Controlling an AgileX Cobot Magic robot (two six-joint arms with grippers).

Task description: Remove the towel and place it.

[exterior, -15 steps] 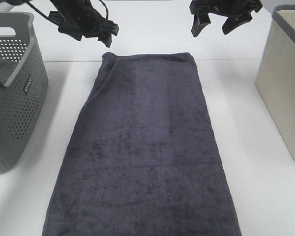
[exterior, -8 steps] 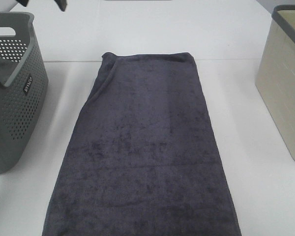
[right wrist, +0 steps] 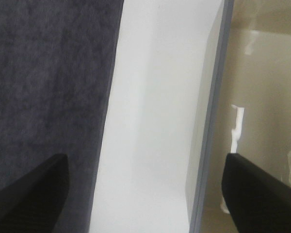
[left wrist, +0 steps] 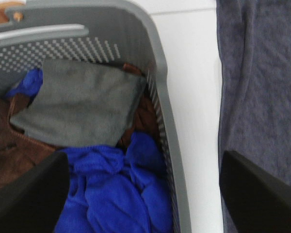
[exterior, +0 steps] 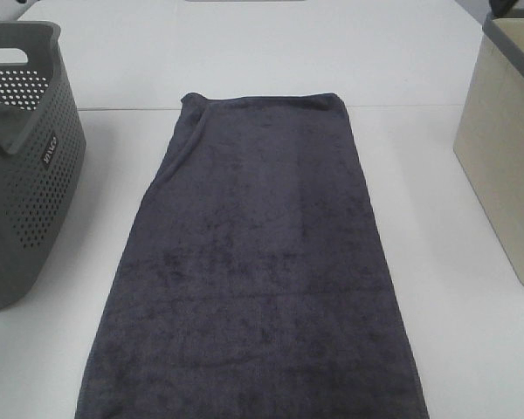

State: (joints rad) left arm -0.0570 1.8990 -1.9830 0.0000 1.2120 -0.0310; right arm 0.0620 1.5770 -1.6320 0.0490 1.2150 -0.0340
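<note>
Here, the left gripper [left wrist: 143, 194] is hanging released, its two dark fingers spread wide, one over the grey basket [left wrist: 160, 97] and the other over the edge of the towel [left wrist: 262, 82] lying flat on the white table [left wrist: 194, 73], touching neither. The right gripper [right wrist: 145, 194] is likewise standing released and empty, one finger [right wrist: 29, 194] hovering above the towel's [right wrist: 48, 87] hemmed edge and the other [right wrist: 262, 199] above the beige bin [right wrist: 262, 97], bare table between them.

One towel [exterior: 258, 253] is stretching lengthwise down the table [exterior: 437, 262] in the high view, one grey basket [exterior: 22, 157] and one beige bin [exterior: 506, 157] flanking it. Inside the basket are lying one grey cloth [left wrist: 82, 107], blue cloth [left wrist: 116, 189] and brown cloth [left wrist: 9, 150].

The tip of the right gripper is showing in the high view. The towel's near end is running off the frame's lower edge, both containers are cut off at the sides, and only the fingertips are appearing in each wrist view. How many blue and brown pieces there are cannot be told.
</note>
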